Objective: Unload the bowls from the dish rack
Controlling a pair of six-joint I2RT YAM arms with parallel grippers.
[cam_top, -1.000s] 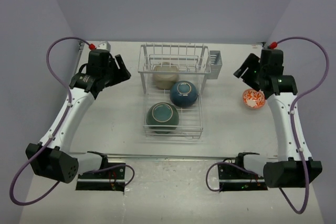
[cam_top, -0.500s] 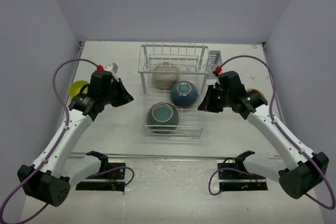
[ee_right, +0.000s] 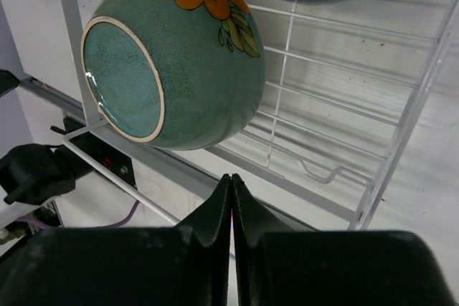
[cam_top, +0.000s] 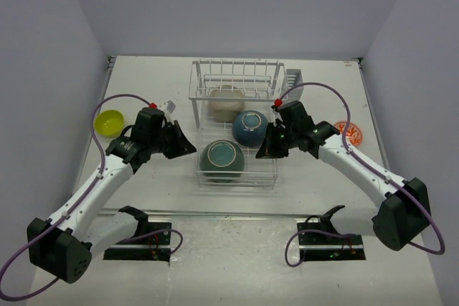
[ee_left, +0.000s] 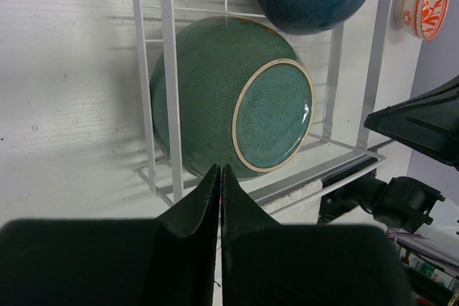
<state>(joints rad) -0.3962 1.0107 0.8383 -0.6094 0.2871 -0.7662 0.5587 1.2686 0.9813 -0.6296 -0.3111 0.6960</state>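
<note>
My left claw point(ee_left: 219, 171) pinched shut, empty, at dish rack point(ee_left: 166, 69) left edge; my right claw point(ee_right: 232, 179) same at right edge. Between them teal bowl point(ee_left: 215, 105) lay foot-up on rack base.

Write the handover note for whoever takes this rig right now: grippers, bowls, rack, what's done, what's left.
Left gripper: shut, empty, at the left side of the dish rack, pointing at the teal bowl.
Right gripper: shut, empty, at the rack's right side, facing the same bowl.
In the rack: teal bowl nearest, dark blue bowl behind it, beige bowl under the raised shelf.
Done: yellow-green bowl on the table at far left; orange-patterned bowl on the table at right.
Left: three bowls to lift out; jaws must open first.
</note>
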